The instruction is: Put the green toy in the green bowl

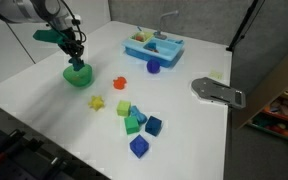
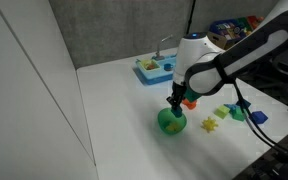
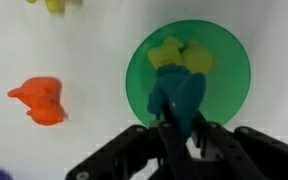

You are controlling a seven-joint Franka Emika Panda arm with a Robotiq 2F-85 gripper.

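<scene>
My gripper (image 3: 179, 128) is shut on the dark teal green toy (image 3: 176, 98) and holds it directly over the bright green bowl (image 3: 229, 60). The bowl holds a yellow-green piece (image 3: 179, 55). In both exterior views the gripper (image 1: 76, 52) (image 2: 175, 103) hangs just above the bowl (image 1: 79, 75) (image 2: 170, 122), which stands on the white table. The toy is too small to make out there.
An orange toy (image 3: 39, 100) (image 1: 119, 84) lies beside the bowl. A yellow piece (image 1: 97, 103) and a cluster of green and blue blocks (image 1: 139, 125) lie nearer the front. A blue tray (image 1: 152, 47) stands at the back. A grey flat tool (image 1: 216, 92) lies at the table's edge.
</scene>
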